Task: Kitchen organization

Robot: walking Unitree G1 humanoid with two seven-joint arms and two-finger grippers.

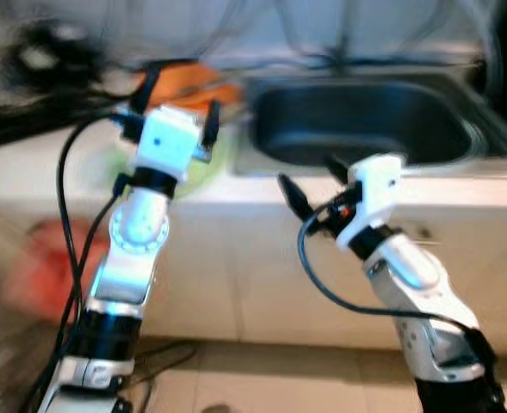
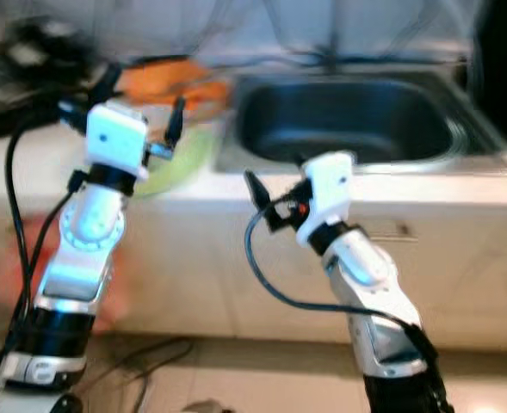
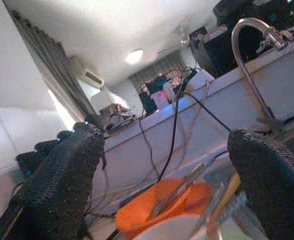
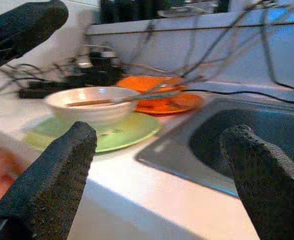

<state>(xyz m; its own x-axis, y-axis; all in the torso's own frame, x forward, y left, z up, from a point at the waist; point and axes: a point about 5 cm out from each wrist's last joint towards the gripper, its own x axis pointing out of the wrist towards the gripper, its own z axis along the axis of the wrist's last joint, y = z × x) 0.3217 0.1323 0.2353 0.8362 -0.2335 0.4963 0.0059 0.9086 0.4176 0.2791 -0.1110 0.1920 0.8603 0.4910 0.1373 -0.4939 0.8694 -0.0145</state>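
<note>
A white bowl (image 4: 92, 105) with a long utensil (image 4: 127, 98) laid across it sits on a green plate (image 4: 122, 132) on the white counter (image 1: 29, 172). Behind it lies an orange plate (image 1: 193, 82), also holding utensils. To their right is the dark sink (image 1: 356, 120). My left gripper (image 1: 180, 103) is raised over the green plate, open and holding nothing. My right gripper (image 1: 313, 181) is open in front of the counter edge, just before the sink's near left corner. The head views are blurred.
A curved metal faucet (image 3: 251, 65) rises behind the sink. Black devices and cables (image 1: 38, 60) crowd the counter's back left. A blurred red shape (image 1: 46, 258) shows low on the left, before the cabinet front. Tiled floor (image 1: 279, 379) lies below.
</note>
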